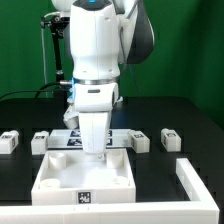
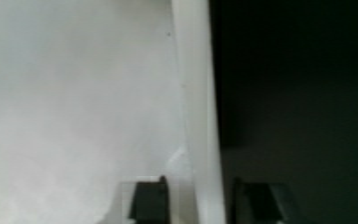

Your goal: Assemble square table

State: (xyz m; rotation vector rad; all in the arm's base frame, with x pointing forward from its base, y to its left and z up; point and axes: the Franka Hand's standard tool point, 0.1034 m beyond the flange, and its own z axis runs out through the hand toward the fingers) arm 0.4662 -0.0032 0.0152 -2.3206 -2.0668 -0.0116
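White plastic, the square tabletop is lying at the front of the black table. The gripper is reaching straight down onto its far rim. In the wrist view the fingers are closing around that raised rim, nearly closed on it. Four legs are sitting loose beyond the tabletop, two on either side of the arm.
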